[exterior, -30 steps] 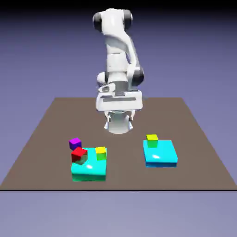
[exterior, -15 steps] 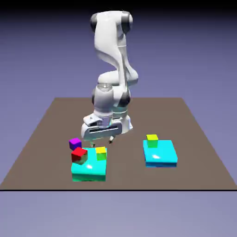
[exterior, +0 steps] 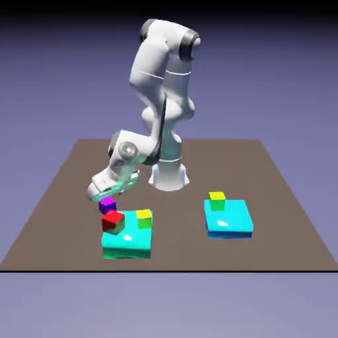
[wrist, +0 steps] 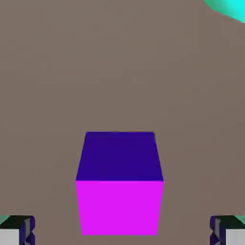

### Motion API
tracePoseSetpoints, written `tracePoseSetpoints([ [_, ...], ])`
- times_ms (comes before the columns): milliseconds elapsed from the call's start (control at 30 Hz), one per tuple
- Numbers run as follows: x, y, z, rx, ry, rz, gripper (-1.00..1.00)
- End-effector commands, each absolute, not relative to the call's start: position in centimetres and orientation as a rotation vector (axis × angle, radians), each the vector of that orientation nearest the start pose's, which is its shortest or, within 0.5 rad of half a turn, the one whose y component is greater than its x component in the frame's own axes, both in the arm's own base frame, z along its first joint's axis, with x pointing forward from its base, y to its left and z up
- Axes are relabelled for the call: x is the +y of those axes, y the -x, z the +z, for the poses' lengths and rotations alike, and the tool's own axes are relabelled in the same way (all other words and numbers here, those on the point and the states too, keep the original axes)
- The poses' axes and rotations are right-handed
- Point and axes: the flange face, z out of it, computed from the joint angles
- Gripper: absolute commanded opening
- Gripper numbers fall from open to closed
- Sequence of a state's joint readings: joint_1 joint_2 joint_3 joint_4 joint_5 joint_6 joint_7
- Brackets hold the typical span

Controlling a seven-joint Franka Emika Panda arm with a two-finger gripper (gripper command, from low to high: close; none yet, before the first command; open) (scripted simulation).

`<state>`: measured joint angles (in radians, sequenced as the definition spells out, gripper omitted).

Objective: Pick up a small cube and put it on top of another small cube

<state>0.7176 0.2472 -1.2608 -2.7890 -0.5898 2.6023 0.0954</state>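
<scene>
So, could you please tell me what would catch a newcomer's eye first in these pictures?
Probably the white arm, bent low toward the exterior view's left, with its gripper just above the purple cube on the brown table. In the hand view that cube fills the middle between wide-apart fingertips. Next come two bright cyan blocks carrying a red cube and yellow-green cubes.

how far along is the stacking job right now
Early. Nothing is stacked by the arm yet: the small purple cube sits on the table. In hand: the gripper is open, fingertips wide either side of it, not touching. Left: close, lift, and set it on another small cube.
</scene>
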Motion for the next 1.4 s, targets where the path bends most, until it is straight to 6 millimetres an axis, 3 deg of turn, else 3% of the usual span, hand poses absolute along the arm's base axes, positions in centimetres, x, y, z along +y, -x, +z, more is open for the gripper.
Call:
tracePoseSetpoints([
  [0,-20.1,-28.2,16.5,0.179,3.442,0.718,0.0],
  [300,-21.3,-26.2,11.1,0.175,3.431,0.726,0.0],
  [333,-21.3,-26.2,11.1,0.175,3.431,0.726,-1.0],
  [367,-21.3,-26.2,11.1,0.175,3.431,0.726,-1.0],
  [600,-20.4,-28.0,15.8,0.18,3.447,0.715,-1.0],
  [767,-19.7,-28.3,17.3,0.175,3.431,0.726,-1.0],
  [933,-19.4,-35.8,20.9,-0.064,3.584,0.55,-1.0],
  [1067,-17.5,-39.7,23.5,-0.377,3.598,0.478,-1.0],
  [1167,-16.0,-42.4,26.1,-0.601,3.606,0.413,-1.0],
  [1367,-11.8,-44.9,30.4,-1.137,3.472,0.39,-1.0],
])
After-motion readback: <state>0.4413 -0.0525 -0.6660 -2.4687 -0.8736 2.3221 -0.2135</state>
